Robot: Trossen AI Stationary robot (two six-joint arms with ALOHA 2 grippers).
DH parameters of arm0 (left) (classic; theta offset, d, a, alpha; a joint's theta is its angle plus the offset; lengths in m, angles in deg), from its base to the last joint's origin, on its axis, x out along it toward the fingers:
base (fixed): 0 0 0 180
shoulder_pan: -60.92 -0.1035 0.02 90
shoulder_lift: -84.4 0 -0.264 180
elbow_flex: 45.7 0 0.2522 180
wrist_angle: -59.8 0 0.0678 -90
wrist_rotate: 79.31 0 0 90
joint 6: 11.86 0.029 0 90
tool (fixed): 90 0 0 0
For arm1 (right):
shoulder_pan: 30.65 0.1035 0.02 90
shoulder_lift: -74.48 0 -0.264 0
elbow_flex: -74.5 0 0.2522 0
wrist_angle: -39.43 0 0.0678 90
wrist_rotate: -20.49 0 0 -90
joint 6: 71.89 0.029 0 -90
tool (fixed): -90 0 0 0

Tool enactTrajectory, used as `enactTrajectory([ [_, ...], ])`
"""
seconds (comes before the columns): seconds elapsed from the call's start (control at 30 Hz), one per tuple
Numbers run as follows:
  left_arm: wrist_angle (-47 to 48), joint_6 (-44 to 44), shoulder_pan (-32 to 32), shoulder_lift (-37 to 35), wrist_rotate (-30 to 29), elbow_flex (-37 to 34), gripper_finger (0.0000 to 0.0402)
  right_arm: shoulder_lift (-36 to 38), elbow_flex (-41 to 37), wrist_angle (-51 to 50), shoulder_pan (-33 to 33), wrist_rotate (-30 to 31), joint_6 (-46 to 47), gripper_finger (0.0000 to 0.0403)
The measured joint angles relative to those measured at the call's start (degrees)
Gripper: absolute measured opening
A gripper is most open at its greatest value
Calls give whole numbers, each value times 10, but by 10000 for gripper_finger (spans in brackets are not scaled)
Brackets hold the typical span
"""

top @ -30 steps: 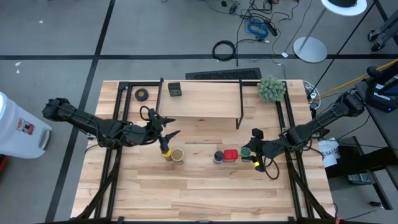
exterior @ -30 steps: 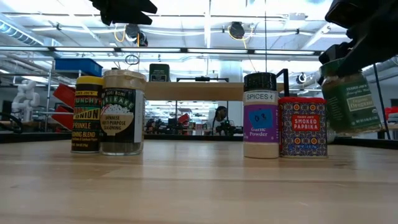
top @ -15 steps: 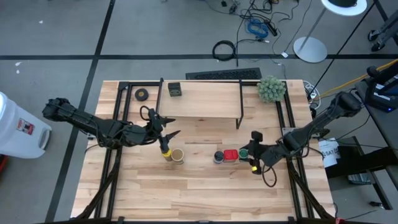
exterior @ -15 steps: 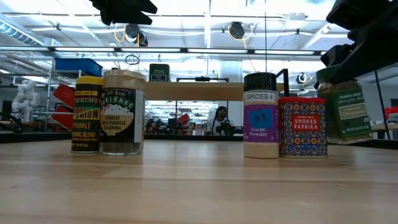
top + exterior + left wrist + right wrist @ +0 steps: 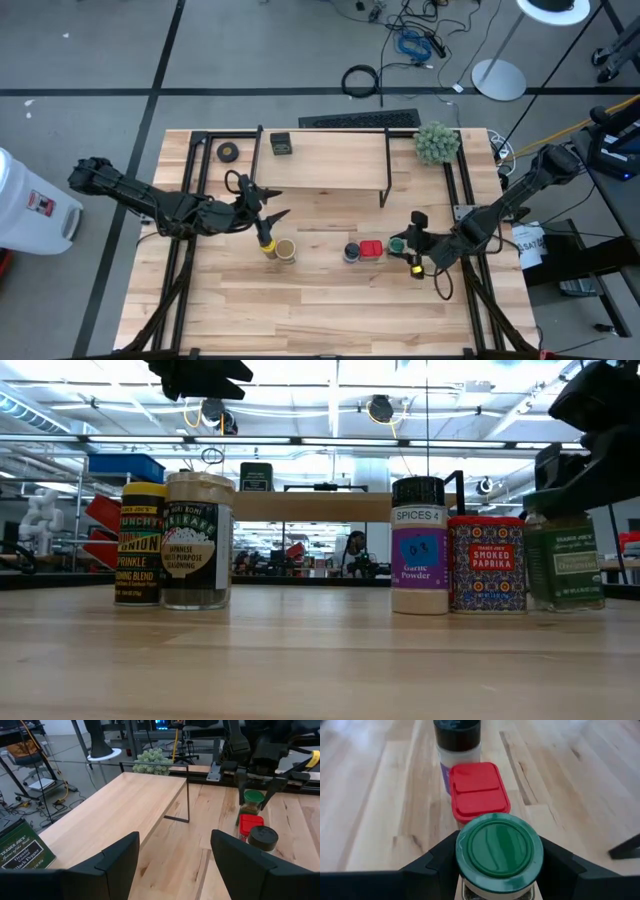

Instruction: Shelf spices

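With my right gripper (image 5: 402, 245) clamped around the green-lidded jar (image 5: 565, 555) at the low view's right edge, just beside the red square tin (image 5: 486, 563), I should finish setting it down and let go, avoiding tipping neighbours.

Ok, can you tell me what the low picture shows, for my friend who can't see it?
Five spice containers stand on a wooden table: a yellow-lidded onion blend and a tan-lidded seasoning jar on the left, then garlic powder, a red smoked paprika tin and a green-labelled jar. The right gripper holds that last jar from above.
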Motion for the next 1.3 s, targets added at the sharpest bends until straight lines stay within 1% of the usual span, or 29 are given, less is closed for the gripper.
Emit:
enactTrajectory([
  [0.1,-4,3,0,0,0,0,256,15,-19,32,0,0,-4,196],
  [0.43,-7,3,0,0,0,0,256,17,-24,60,0,0,-14,196],
  [0.77,-7,2,0,0,0,0,256,-14,-24,98,0,-1,-18,197],
  [1.2,-12,2,0,0,0,0,256,-43,-24,121,0,-5,-18,197],
  [1.3,-12,2,0,0,0,0,256,-44,-24,122,0,-5,-19,204],
])
